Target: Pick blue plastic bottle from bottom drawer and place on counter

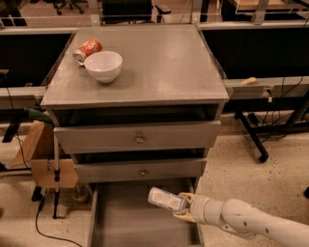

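Blue btl (165, 199) in end effector (182, 207), over-drawer (128, 219)

- Speckled pale floor (241, 164) fills the lower right and lower left of the frame.
- Long desks (270, 82) run across behind the cabinet, with dark panels under their tops at left and right.
- A black desk leg (251, 137) slants down to the floor at right, with loose cables (285, 120) hanging near it.
- A brown cardboard box (41, 154) stands at left, with a thin white pole (56, 169) in front of it.
- A black cord (48, 231) curls over the floor at lower left.
- Chair bases (67, 6) show at the upper left edge.
- Light is warm and even.
- The gripper (186, 207) sits at lower centre, clasping the blue plastic bottle (166, 199).
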You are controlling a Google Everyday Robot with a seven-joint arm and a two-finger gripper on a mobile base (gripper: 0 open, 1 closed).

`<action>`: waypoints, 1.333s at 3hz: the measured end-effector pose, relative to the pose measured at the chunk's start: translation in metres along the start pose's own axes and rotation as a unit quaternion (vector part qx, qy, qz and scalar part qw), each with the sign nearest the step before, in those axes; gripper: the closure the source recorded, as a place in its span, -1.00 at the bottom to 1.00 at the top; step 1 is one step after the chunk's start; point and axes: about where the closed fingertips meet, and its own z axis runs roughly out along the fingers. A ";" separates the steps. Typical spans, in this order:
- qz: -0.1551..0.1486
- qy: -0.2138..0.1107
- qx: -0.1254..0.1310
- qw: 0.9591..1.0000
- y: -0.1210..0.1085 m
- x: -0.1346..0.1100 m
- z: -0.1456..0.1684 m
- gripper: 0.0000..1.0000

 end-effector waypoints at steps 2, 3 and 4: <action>-0.006 0.024 0.047 0.999 -0.016 -0.007 -0.039 1.00; 0.025 0.069 0.114 0.991 -0.019 -0.016 -0.099 1.00; 0.070 0.118 0.150 0.979 -0.028 -0.014 -0.149 1.00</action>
